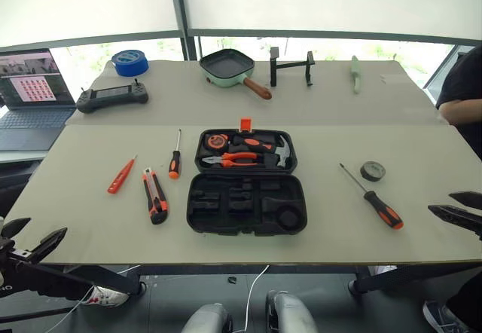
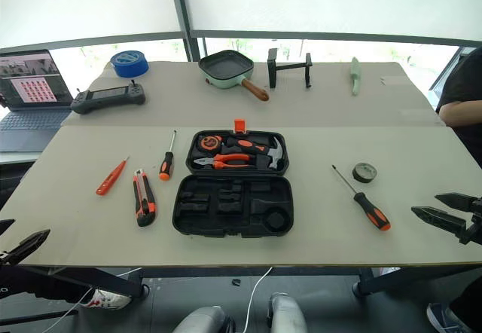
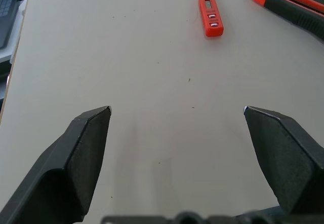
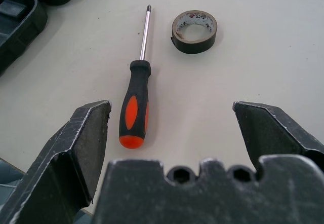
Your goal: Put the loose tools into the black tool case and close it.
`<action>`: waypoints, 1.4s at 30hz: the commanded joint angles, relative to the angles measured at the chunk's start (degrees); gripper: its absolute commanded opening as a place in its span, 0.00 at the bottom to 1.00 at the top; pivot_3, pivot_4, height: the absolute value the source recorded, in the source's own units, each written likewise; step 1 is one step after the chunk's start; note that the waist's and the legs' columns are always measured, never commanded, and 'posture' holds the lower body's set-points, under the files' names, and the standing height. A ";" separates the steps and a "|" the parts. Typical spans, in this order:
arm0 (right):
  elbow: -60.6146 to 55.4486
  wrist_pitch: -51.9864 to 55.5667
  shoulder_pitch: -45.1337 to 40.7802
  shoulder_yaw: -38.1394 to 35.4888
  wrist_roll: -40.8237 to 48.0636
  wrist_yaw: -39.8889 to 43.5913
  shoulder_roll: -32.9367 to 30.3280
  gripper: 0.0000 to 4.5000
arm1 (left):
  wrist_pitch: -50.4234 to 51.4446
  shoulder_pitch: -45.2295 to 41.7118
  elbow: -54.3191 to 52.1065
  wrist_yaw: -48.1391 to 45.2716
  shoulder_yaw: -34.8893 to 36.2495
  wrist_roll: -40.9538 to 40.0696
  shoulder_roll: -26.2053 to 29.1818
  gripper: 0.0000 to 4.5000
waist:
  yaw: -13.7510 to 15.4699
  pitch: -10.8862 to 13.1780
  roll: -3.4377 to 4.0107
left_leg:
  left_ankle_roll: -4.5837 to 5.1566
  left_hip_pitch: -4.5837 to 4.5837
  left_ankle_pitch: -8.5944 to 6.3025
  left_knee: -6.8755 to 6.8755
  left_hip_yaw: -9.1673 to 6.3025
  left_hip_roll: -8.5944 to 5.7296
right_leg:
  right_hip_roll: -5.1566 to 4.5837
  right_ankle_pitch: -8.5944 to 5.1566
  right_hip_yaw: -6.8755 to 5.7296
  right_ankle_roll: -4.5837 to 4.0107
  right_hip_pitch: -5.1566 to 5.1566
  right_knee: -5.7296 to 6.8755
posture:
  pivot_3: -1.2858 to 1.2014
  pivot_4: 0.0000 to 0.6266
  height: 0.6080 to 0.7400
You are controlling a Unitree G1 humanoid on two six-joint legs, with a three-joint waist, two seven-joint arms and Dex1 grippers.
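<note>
Both the left gripper (image 3: 177,117) and right gripper (image 4: 172,117) are spread wide and empty. The black tool case (image 1: 247,191) lies open mid-table. The screwdriver (image 4: 135,98) nearest the right gripper should probably be grasped first, across its handle.

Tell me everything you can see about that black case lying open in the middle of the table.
The black tool case is a moulded clamshell that looks like plastic, lying fully open and flat on the grey table. Its far half holds orange-handled pliers and a hammer, with an orange latch sticking up at the far edge. The near half shows empty shaped recesses. Neither gripper touches it, and the loose tools lie apart on both sides.
</note>
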 commanded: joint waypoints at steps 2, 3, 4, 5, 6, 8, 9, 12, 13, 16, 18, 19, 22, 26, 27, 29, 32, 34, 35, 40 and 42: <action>-3.71 0.55 0.87 -2.15 0.42 -1.51 0.67 1.00 | 0.03 -0.86 -1.41 1.02 0.00 0.96 1.01 1.00 | 0.00 0.00 0.00 | 0.00 0.00 0.00 0.00 0.00 0.00 | 0.00 0.00 0.00 0.00 0.00 0.00 | 0.52 0.24 1.00; -4.38 0.55 1.27 -2.51 0.39 -2.09 0.95 1.00 | 0.63 -1.33 -1.45 1.47 -0.31 1.06 1.11 1.00 | 0.01 0.00 0.00 | 0.00 0.00 0.00 0.00 -0.01 0.00 | 0.00 0.00 0.00 0.00 0.00 0.00 | 0.52 0.24 1.00; -5.07 0.47 1.72 -2.85 0.31 -2.57 1.22 1.00 | 1.51 -1.79 -1.64 1.91 -0.66 1.11 1.28 1.00 | 0.02 0.00 0.00 | -0.01 0.00 0.00 0.00 -0.02 0.00 | 0.01 0.00 0.00 0.00 0.00 0.00 | 0.52 0.24 1.00; -6.07 0.32 2.17 -3.16 0.18 -3.10 1.50 1.00 | 2.72 -2.23 -2.09 2.32 -1.04 0.97 1.53 1.00 | 0.03 0.00 0.00 | -0.01 0.00 0.00 0.00 -0.02 0.00 | 0.01 0.00 0.00 0.00 0.01 0.01 | 0.52 0.24 1.00; -6.84 0.24 2.50 -3.41 0.08 -3.49 1.72 1.00 | 3.64 -2.54 -2.44 2.62 -1.29 0.86 1.70 1.00 | 0.06 0.00 0.00 | -0.01 0.00 0.00 0.00 -0.01 0.00 | 0.00 0.00 0.00 0.00 0.01 0.01 | 0.52 0.24 1.00; -11.60 1.51 2.23 -3.87 1.58 -4.65 2.18 1.00 | 9.09 -5.51 -5.90 4.48 -2.81 -1.55 2.65 1.00 | 0.04 0.00 0.00 | -0.01 0.00 0.00 0.00 -0.02 -0.01 | 0.00 0.00 0.00 0.00 0.00 0.01 | 0.52 0.24 1.00; -14.13 2.67 1.47 -3.88 2.68 -5.35 2.29 1.00 | 12.09 -7.45 -7.81 5.63 -3.88 -2.72 3.24 1.00 | 0.03 0.00 0.00 | -0.01 0.00 0.00 0.00 -0.02 -0.01 | 0.01 0.00 0.00 0.00 0.00 0.02 | 0.52 0.24 1.00; -23.22 6.53 -1.39 -2.67 5.99 -7.60 2.45 1.00 | 21.53 -15.61 -12.04 11.78 -9.03 -3.34 5.30 1.00 | 0.15 0.00 0.00 | -0.05 0.00 0.02 0.03 -0.02 -0.03 | -0.02 0.02 0.01 0.02 0.02 0.05 | 0.52 0.24 1.00; -26.31 8.00 -2.78 -1.84 7.25 -8.74 2.63 1.00 | 25.74 -19.30 -12.61 14.40 -10.74 -3.93 5.50 1.00 | 0.12 0.00 0.00 | -0.08 0.00 0.03 0.04 -0.02 -0.05 | -0.03 0.02 0.00 0.02 0.02 0.07 | 0.52 0.24 1.00; -34.50 12.83 -6.61 0.37 12.06 -11.50 3.53 1.00 | 38.16 -29.70 -13.78 19.88 -16.49 -5.71 6.21 1.00 | -0.02 0.01 -0.01 | -0.15 0.03 0.07 0.02 -0.09 -0.04 | 0.06 0.04 0.00 0.02 0.01 0.09 | 0.52 0.24 1.00; -39.47 15.08 -8.65 2.11 14.95 -13.06 4.20 1.00 | 43.58 -36.89 -13.68 21.97 -21.61 -5.50 6.55 1.00 | -0.02 0.00 -0.03 | -0.20 0.03 0.10 0.00 -0.13 -0.04 | 0.10 0.05 -0.03 0.00 -0.03 0.10 | 0.52 0.24 1.00; -41.80 15.62 -9.71 3.29 16.06 -13.76 4.78 1.00 | 45.56 -40.84 -12.85 22.85 -24.92 -4.62 6.57 1.00 | -0.04 0.04 -0.08 | -0.19 0.04 0.11 0.02 -0.15 -0.04 | 0.13 0.05 -0.03 0.00 -0.03 0.11 | 0.52 0.24 1.00; -47.16 16.09 -13.30 7.30 17.86 -16.32 6.62 1.00 | 49.65 -50.70 -9.36 25.25 -32.25 -2.59 4.51 1.00 | -0.04 0.09 -0.18 | -0.20 -0.05 0.11 0.07 -0.15 -0.09 | 0.15 0.05 -0.08 -0.01 -0.08 0.05 | 0.52 0.24 1.00; -50.88 15.16 -17.05 12.32 17.82 -18.30 8.62 1.00 | 53.14 -58.30 -3.85 28.26 -37.47 -0.31 0.09 1.00 | -0.09 0.10 -0.19 | -0.21 -0.02 0.12 0.10 -0.15 -0.17 | 0.13 0.05 -0.11 -0.01 -0.09 0.03 | 0.52 0.24 1.00; -51.60 15.15 -17.63 13.26 18.12 -18.24 8.99 1.00 | 52.84 -59.76 -2.25 28.67 -38.50 0.39 -1.16 1.00 | -0.10 0.11 -0.20 | -0.22 -0.02 0.13 0.10 -0.15 -0.17 | 0.14 0.05 -0.11 -0.01 -0.09 0.03 | 0.52 0.24 1.00; -52.62 14.71 -18.12 14.76 18.03 -17.97 9.64 1.00 | 52.72 -62.79 1.41 29.89 -39.68 1.58 -4.18 1.00 | -0.05 0.11 -0.21 | -0.27 -0.01 0.17 0.10 -0.16 -0.17 | 0.15 0.05 -0.13 -0.01 -0.10 0.04 | 0.52 0.24 1.00; -53.33 13.41 -17.99 16.32 17.27 -17.55 10.88 1.00 | 50.67 -66.17 6.64 30.21 -43.30 3.92 -7.48 1.00 | 0.02 0.13 -0.24 | -0.35 -0.02 0.23 0.15 -0.19 -0.17 | 0.16 0.06 -0.13 -0.03 -0.09 0.04 | 0.52 0.24 1.00; -53.42 12.71 -17.87 17.11 16.78 -17.57 11.64 1.00 | 48.93 -67.92 9.63 29.74 -45.21 5.05 -9.49 1.00 | 0.07 0.13 -0.24 | -0.37 -0.01 0.24 0.19 -0.20 -0.17 | 0.14 0.07 -0.13 -0.03 -0.05 0.08 | 0.52 0.24 1.00; -53.55 12.45 -17.87 17.69 16.66 -17.71 12.18 1.00 | 47.88 -68.85 11.65 29.66 -46.31 5.92 -10.77 1.00 | 0.08 0.13 -0.25 | -0.39 -0.02 0.24 0.23 -0.20 -0.18 | 0.12 0.07 -0.12 -0.04 -0.05 0.09 | 0.52 0.24 1.00; -54.83 11.92 -17.72 19.16 16.72 -19.07 14.13 1.00 | 44.86 -70.90 19.90 29.42 -48.13 9.08 -14.39 0.75 | -0.10 0.13 -0.25 | 0.00 -0.02 0.48 0.23 -0.22 -0.18 | 0.11 0.08 -0.11 -0.05 -0.08 0.13 | 0.52 0.24 1.00; -55.39 12.03 -17.39 19.07 16.93 -19.50 14.39 1.00 | 44.77 -70.99 21.50 29.43 -47.58 9.63 -15.05 0.59 | -0.13 0.13 -0.25 | 0.04 -0.02 0.49 0.21 -0.21 -0.17 | 0.14 0.08 -0.05 -0.06 -0.12 0.13 | 0.52 0.24 1.00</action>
